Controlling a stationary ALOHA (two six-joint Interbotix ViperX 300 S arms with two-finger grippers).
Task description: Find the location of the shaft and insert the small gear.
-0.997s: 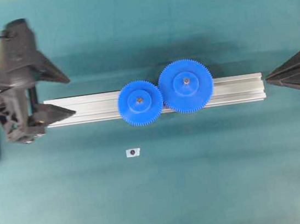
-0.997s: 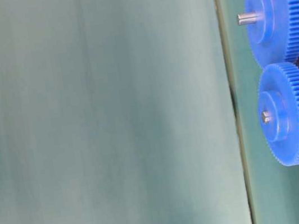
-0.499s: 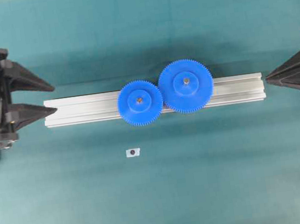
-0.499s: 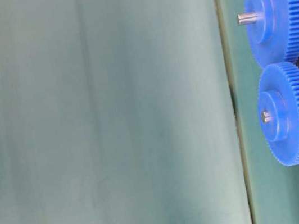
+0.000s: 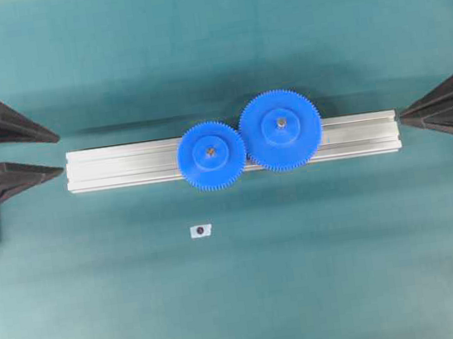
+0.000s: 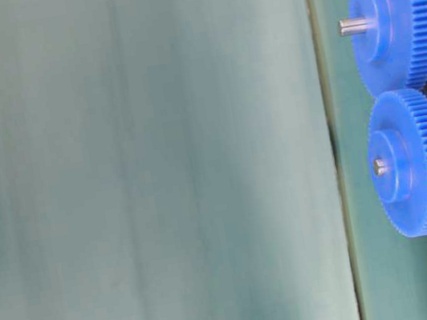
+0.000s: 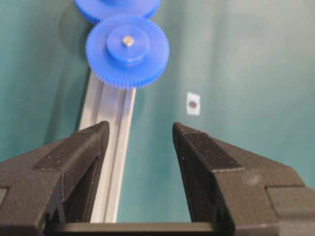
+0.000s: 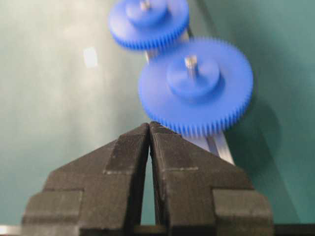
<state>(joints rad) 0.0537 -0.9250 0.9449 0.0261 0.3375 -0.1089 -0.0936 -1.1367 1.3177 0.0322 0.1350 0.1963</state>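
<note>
Since the earlier frames, the left hand (image 5: 57, 152) has been drawn back to the left edge, clear of the aluminium rail (image 5: 126, 165), its jaws spread and empty. The small gear (image 5: 211, 155) is seated on the shaft (image 7: 128, 41) on the rail, meshed with the larger gear (image 5: 280, 129). The right hand (image 8: 149, 129) is clenched on nothing beyond the rail's right end, and a small white square (image 5: 200, 230) is seen on the worktop (image 5: 348, 270).

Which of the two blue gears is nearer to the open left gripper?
The small gear, the narrower wheel sitting left of the large gear on the aluminium rail, is nearer the left gripper.
</note>
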